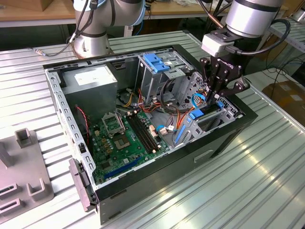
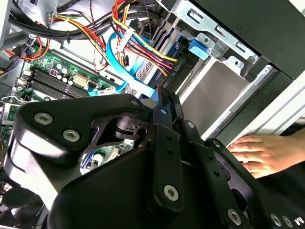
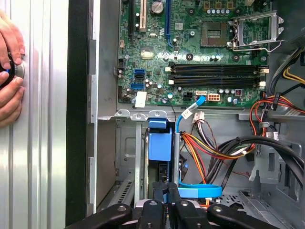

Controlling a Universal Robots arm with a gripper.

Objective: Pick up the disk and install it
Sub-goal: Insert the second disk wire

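The disk (image 1: 206, 112), blue-railed, sits on edge in the drive bay (image 1: 214, 125) at the computer case's (image 1: 143, 181) right end in the exterior view. Your gripper (image 1: 213, 97) stands directly above it, fingers drawn close together on the disk's top edge; in the first wrist view the fingertips (image 3: 159, 196) meet over the blue rail (image 3: 159, 143). Cables (image 3: 214, 148) crowd the motherboard (image 1: 125, 138) side of the bay. A person's hand (image 3: 10, 71) rests on the ribbed table (image 1: 238, 186) just outside the case wall.
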